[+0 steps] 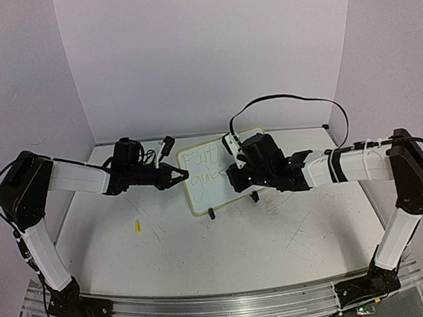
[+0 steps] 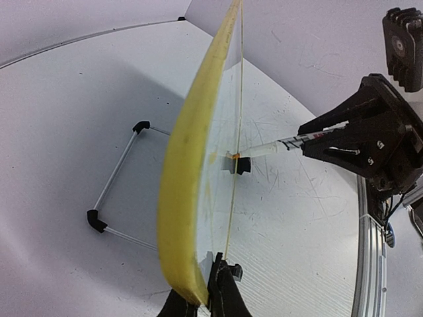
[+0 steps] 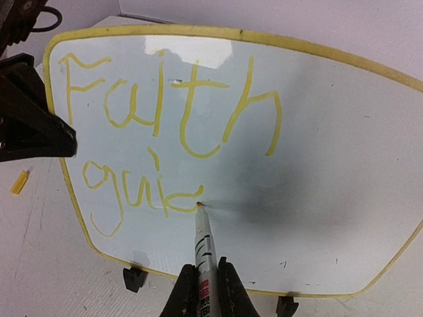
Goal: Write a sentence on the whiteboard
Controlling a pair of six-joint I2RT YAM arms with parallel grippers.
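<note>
Whiteboard (image 1: pixel 211 175) propped upright, mid tabletop (image 1: pixel 227 247). L hand (image 2: pixel 209 284) clamped on its edge, steadying. R hand (image 3: pixel 201 290) closed tight on marker (image 3: pixel 203 241), tip touching board. "Faith" done, 2nd line at "gui", sentence approx half, rest unwritten

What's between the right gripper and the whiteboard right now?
Only the marker: the right gripper is shut on its barrel, and its yellow tip meets the whiteboard at the end of the lower line of writing. The right wrist view shows it.
</note>
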